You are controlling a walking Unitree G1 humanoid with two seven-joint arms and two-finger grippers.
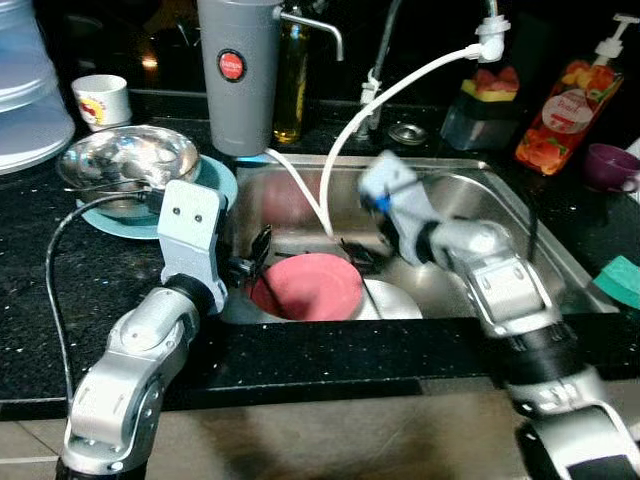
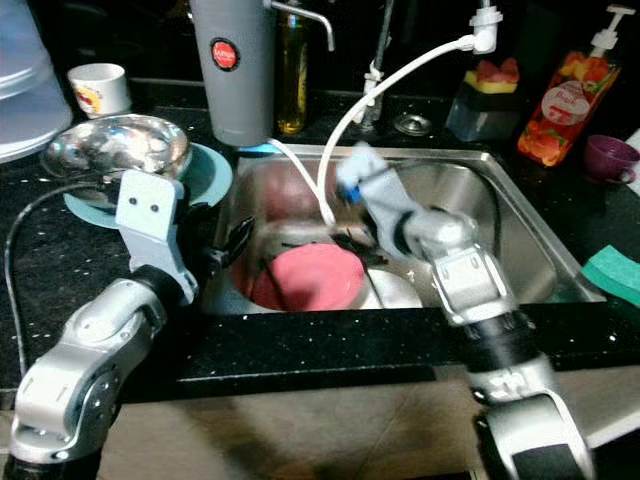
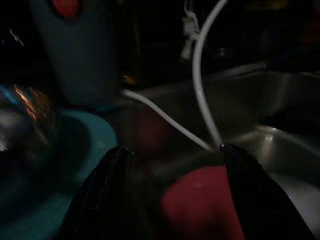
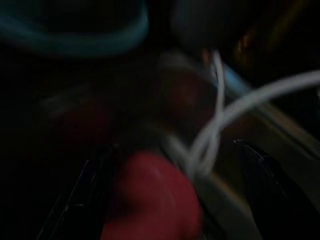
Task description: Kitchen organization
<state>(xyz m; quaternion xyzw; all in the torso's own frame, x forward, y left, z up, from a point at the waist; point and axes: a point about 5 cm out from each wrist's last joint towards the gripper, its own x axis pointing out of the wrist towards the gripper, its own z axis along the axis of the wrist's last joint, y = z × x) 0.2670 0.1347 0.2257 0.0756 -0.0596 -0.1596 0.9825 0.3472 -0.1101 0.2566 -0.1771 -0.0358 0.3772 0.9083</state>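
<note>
A red plate (image 1: 310, 285) lies in the steel sink (image 1: 500, 200), partly over a white plate (image 1: 395, 300). My left gripper (image 1: 257, 258) reaches in over the sink's left rim, just at the red plate's left edge. In the left wrist view its fingers (image 3: 100, 195) stand open with the red plate (image 3: 205, 205) ahead between them. My right gripper (image 1: 357, 252) is above the sink at the plate's far right edge, blurred. Its fingers (image 4: 270, 185) are spread open, and the red plate (image 4: 150, 200) lies between them.
Two white hoses (image 1: 390, 100) hang into the sink between the grippers. A steel bowl (image 1: 125, 160) sits on a teal plate (image 1: 215, 185) left of the sink. Behind stand a grey canister (image 1: 238, 70), an oil bottle (image 1: 290, 80), a cup (image 1: 100, 100) and a soap bottle (image 1: 570, 115). A green sponge (image 1: 622, 280) lies at right.
</note>
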